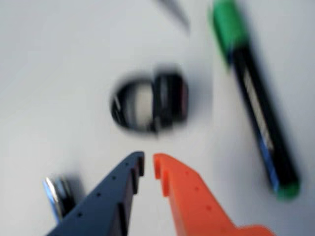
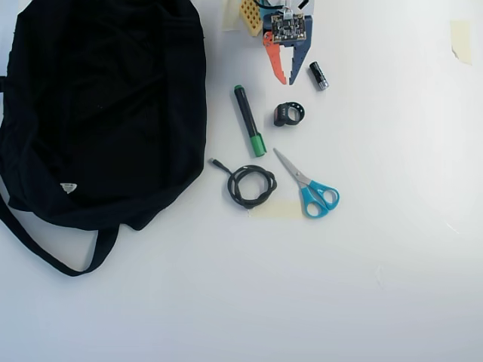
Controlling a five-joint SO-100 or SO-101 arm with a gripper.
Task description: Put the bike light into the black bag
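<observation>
The bike light (image 1: 150, 101), a small black body with a ring-shaped strap loop, lies on the white table just beyond my fingertips in the blurred wrist view. My gripper (image 1: 149, 164), one dark blue finger and one orange, is shut with only a sliver of gap and holds nothing. From overhead, the gripper (image 2: 288, 81) hovers a short way above the bike light (image 2: 288, 114) in the picture, apart from it. The black bag (image 2: 98, 105) is large and soft and fills the upper left, its strap trailing to the lower left.
A green-capped marker (image 2: 249, 121) lies left of the light, between it and the bag. A short black cylinder with a silver tip (image 2: 318, 75) sits beside my gripper. Blue-handled scissors (image 2: 309, 185) and a coiled black cable (image 2: 251, 186) lie further down.
</observation>
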